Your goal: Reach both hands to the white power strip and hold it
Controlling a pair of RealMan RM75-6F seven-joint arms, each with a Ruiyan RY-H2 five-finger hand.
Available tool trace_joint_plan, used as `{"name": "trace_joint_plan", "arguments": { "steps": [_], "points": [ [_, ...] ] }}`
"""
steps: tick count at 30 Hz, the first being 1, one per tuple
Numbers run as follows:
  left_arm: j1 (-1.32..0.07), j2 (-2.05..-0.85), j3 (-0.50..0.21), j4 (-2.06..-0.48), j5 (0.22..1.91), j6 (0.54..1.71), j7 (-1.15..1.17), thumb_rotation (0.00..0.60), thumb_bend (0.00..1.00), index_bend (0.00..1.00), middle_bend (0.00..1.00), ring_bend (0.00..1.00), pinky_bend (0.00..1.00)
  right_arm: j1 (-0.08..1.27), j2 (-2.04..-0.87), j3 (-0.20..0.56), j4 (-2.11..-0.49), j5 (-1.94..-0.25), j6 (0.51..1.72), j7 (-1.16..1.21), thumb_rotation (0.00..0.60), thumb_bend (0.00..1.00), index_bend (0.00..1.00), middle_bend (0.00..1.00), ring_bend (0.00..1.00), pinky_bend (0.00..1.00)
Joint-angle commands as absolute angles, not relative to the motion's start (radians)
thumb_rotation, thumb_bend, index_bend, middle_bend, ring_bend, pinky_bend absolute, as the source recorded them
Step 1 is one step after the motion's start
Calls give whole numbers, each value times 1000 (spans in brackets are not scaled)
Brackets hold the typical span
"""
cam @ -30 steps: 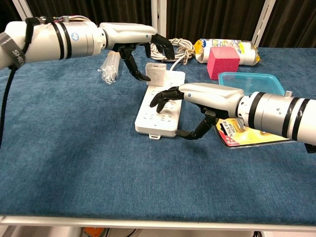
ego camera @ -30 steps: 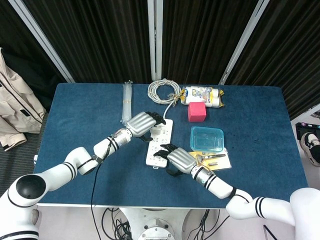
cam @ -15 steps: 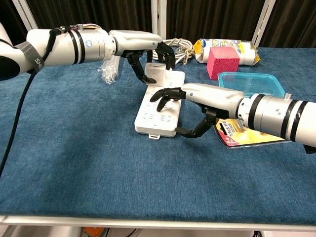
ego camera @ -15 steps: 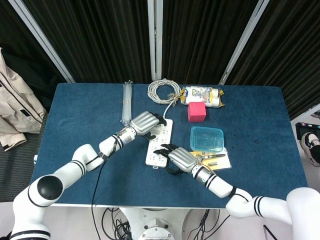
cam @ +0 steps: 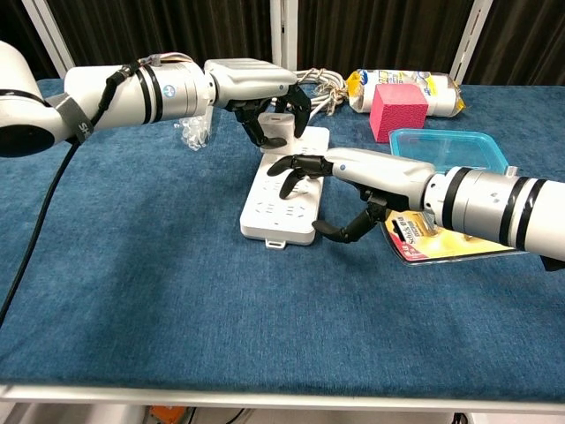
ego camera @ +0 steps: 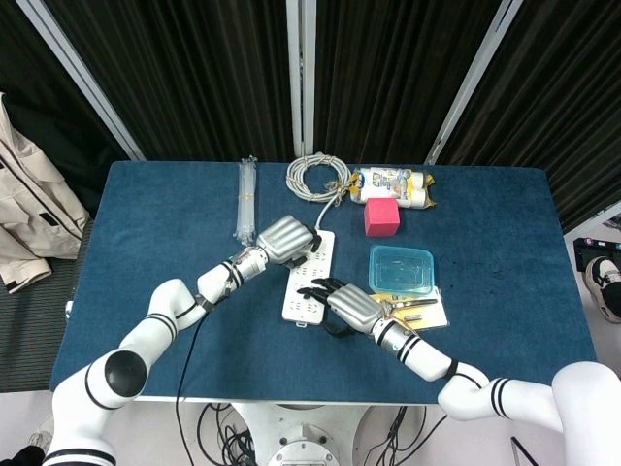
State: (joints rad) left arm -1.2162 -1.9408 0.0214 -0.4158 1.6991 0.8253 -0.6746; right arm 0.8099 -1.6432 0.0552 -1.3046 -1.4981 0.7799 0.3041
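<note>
Two hands at the white power strip, lying mid-table with a white plug adapter seated at its far end. Left hand over the far end, fingers curled around the adapter; firm contact cannot be told. Right hand at the near right side, fingers spread above the sockets, thumb low beside the edge, not yet clamped. To finish well: lower the right hand, close thumb and fingers across the strip's body, avoid shoving it sideways toward the teal container and blister card.
</note>
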Motion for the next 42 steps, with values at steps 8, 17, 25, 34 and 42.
{"name": "trace_joint_plan", "arguments": {
  "steps": [8, 17, 25, 34, 42],
  "points": [
    [-1210, -1993, 55, -314, 1708, 881, -691, 600, 428, 539, 662, 664, 840, 817, -1646, 49, -1297, -1494, 771, 320, 600, 435, 93, 210, 72, 132],
    [-1196, -1999, 49, -296, 1679, 882, -737, 600, 453, 554, 696, 708, 911, 818, -1646, 45, -1296, -1486, 767, 324, 600, 435, 91, 211, 73, 138],
    [-1191, -1998, 38, -286, 1657, 901, -744, 600, 456, 557, 710, 715, 922, 818, -1649, 44, -1296, -1481, 768, 321, 600, 435, 90, 211, 73, 139],
    [-1180, -1979, 40, -297, 1652, 931, -724, 600, 453, 557, 709, 714, 921, 818, -1652, 43, -1293, -1479, 771, 322, 600, 436, 86, 210, 73, 139],
    [-1131, -1928, 21, -330, 1629, 1025, -679, 600, 451, 556, 703, 704, 915, 811, -1648, 49, -1303, -1492, 809, 312, 600, 434, 83, 210, 73, 140]
  ]
}}
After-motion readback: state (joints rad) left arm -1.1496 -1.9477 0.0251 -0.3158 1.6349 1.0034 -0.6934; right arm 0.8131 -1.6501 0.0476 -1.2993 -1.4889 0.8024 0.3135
